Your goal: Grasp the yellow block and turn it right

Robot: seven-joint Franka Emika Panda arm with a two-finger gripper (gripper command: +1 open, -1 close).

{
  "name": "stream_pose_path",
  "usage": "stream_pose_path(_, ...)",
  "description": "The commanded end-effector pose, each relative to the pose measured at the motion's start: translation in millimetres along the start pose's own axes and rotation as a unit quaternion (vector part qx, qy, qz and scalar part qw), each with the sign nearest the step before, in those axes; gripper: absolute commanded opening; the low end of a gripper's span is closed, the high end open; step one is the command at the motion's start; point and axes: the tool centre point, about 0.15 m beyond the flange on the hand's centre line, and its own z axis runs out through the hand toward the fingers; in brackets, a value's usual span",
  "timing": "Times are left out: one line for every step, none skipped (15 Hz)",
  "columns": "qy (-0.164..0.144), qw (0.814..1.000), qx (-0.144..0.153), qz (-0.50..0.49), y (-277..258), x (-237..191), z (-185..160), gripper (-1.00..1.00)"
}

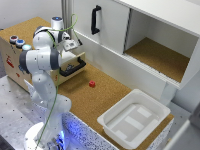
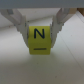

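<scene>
A white Franka arm (image 1: 42, 60) stands at the exterior view's left, its base on a perforated metal surface (image 1: 12, 112), and bends over a cork-topped bench (image 1: 95, 100). Its wrist reaches toward an open wooden drawer (image 1: 72, 65) with a black handle. From this camera the gripper itself is hidden behind the arm's wrist.

The wrist view shows the gripper (image 2: 40, 25) from close above. Two pale fingers (image 2: 19, 20) come down on either side of a yellow block (image 2: 40, 39), and both appear to touch its sides, so the fingers seem to be clenched on the block. The block's facing side carries a dark letter N. It is held above a pale surface. The picture is blurred, so finer detail cannot be told.

Elsewhere in the exterior view, a small red block (image 1: 92, 84) lies on the bench near the middle, well apart from the arm. A white plastic bin (image 1: 135, 117) sits at the bench's near right end. Behind the bench stands a white cabinet (image 1: 150, 30) with a black handle on one door and an open compartment with a cork floor.
</scene>
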Motion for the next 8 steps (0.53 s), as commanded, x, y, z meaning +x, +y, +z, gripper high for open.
stream_pose_path(-0.012, 0.992, -0.034, 0.121, -18, 5, 0, -1.00)
stream_pose_path(-0.014, 0.989, -0.033, 0.141, -19, 7, 1, -1.00)
stream_pose_path(-0.016, 0.985, -0.034, 0.166, -21, 10, 4, -1.00)
stream_pose_path(-0.016, 0.981, -0.028, 0.191, -19, 10, 9, -1.00)
stream_pose_path(-0.014, 0.976, -0.023, 0.218, -15, 9, 13, -1.00)
stream_pose_path(-0.009, 0.972, -0.022, 0.233, -10, 9, 15, -1.00)
stream_pose_path(-0.005, 0.965, -0.019, 0.262, 0, 5, 16, -1.00)
stream_pose_path(0.000, 0.958, -0.022, 0.286, 6, -1, 14, -1.00)
